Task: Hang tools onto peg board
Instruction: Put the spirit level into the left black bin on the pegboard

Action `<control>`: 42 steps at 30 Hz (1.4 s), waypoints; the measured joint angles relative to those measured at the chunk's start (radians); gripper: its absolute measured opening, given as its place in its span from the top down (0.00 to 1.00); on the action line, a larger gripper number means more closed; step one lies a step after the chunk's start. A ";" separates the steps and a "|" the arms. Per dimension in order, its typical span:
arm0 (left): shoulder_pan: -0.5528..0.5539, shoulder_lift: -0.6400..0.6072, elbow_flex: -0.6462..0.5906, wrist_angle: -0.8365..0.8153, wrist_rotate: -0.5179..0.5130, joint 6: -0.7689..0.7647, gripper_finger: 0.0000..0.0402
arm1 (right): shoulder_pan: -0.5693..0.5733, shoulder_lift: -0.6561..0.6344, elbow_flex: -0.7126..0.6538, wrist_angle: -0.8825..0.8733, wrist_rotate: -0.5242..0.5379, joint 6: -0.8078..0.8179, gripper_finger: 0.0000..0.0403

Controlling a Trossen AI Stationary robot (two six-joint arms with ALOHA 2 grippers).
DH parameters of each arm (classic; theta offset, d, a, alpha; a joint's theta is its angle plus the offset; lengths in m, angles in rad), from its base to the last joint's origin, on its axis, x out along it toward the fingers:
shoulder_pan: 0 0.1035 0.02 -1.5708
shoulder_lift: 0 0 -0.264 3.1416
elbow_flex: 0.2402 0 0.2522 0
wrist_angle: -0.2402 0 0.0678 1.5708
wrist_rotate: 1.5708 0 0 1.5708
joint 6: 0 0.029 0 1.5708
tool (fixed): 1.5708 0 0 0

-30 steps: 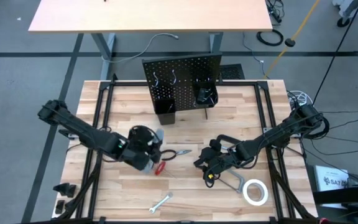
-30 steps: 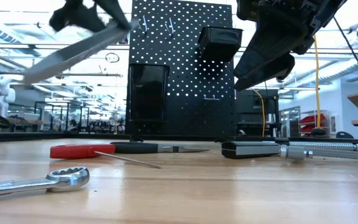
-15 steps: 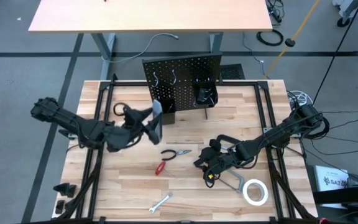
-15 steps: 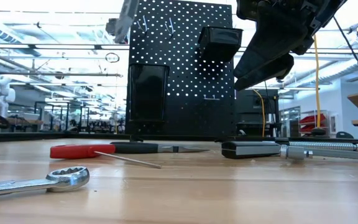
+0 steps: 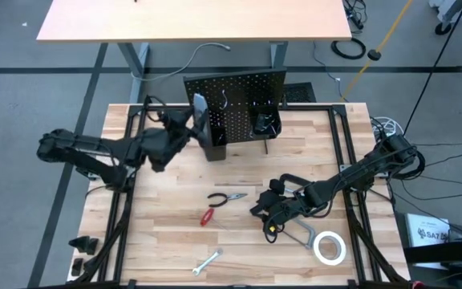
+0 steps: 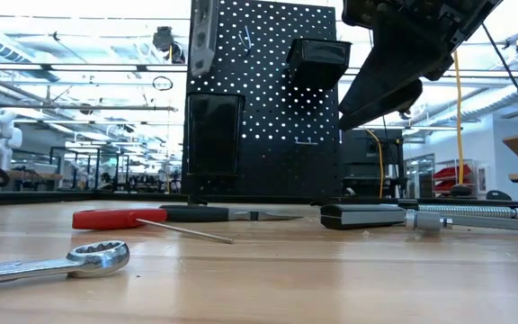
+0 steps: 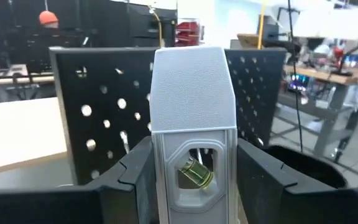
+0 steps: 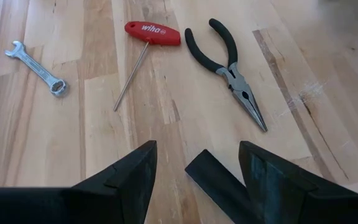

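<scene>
Butcher-block planks form the one work table (image 5: pixel 167 241), which stands on a grey floor in front of a second, plain tan table (image 5: pixel 191 20). At the work table's far edge stands one upright black peg board (image 5: pixel 247 84), with two black box-shaped bins on its front: a tall one (image 5: pixel 213 144) low on the board's left and a smaller one (image 5: pixel 261 122) higher on its right. Silver hooks show on the board above the bins.

Two dark arms work here. The left gripper (image 7: pixel 191 180) is up at the board's left part, clamped on one blue-grey level (image 5: pixel 201 116), a finger (image 7: pixel 135 174) pressed on each side of it; the level stands roughly upright, just in front of the holes above the tall bin, and its bubble vial faces the wrist camera. The right gripper (image 8: pixel 194 165) hovers low over the table's right half with its fingers (image 8: pixel 132 171) spread and nothing between them.

Five tools lie loose on the planks. One grey hacksaw (image 5: pixel 295 233) lies right beside the right gripper, and one white tape roll (image 5: pixel 329 247) lies near it at the table's right front. Mid-table lie one pair of dark-handled pliers (image 8: pixel 225 65) and, just beside them, one red-handled screwdriver (image 8: pixel 143 46). One silver wrench (image 8: pixel 36 66) lies apart, toward the front edge.
</scene>
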 joint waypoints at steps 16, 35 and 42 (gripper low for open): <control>0.048 0.156 -0.001 0.166 0.061 0.194 0.58 | -0.027 0.000 0.000 -0.002 -0.002 -0.041 0.45; 0.054 0.164 -0.002 0.226 0.024 0.265 0.49 | -0.027 0.000 0.000 -0.006 -0.005 -0.038 0.45; 0.060 0.163 -0.002 0.216 0.022 0.246 0.38 | -0.027 0.000 0.000 -0.006 -0.005 -0.038 0.45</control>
